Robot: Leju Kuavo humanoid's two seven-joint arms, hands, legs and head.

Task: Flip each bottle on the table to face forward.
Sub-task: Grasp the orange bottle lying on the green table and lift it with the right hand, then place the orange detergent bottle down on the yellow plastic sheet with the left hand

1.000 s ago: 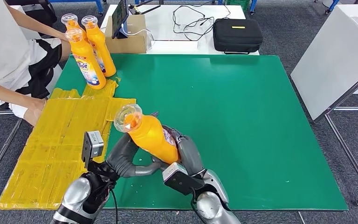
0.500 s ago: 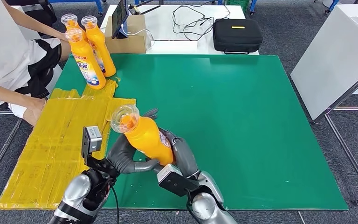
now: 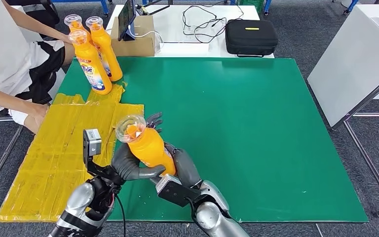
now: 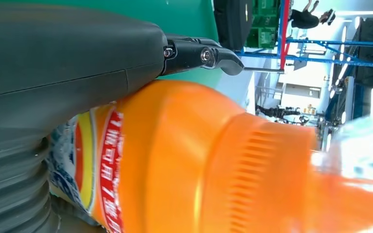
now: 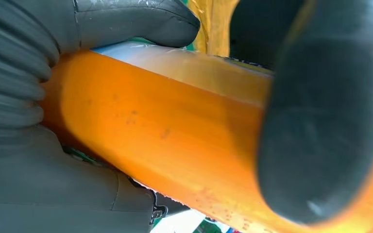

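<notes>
An orange bottle (image 3: 148, 147) with a clear cap is lifted off the green table (image 3: 256, 128), tilted with its cap toward the upper left. My left hand (image 3: 128, 165) grips its lower body from the left, thumb across the front. My right hand (image 3: 182, 165) holds the same bottle from the right side. The left wrist view shows the bottle (image 4: 209, 165) with its red and blue label against my left hand (image 4: 53, 63). In the right wrist view my right hand (image 5: 39, 126) wraps the orange bottle (image 5: 175, 141). Three more orange bottles (image 3: 94, 49) stand at the far left corner.
Yellow sheets (image 3: 64, 143) cover the table's left side. A person's arm (image 3: 15, 101) reaches onto them from the left. A cardboard box (image 3: 138, 39) and a black case (image 3: 251, 35) sit beyond the far edge. A white cabinet (image 3: 360, 59) stands at the right.
Both hands have carried the held bottle slightly left and toward me, its cap leaning less to the left. The standing bottles have not moved.
</notes>
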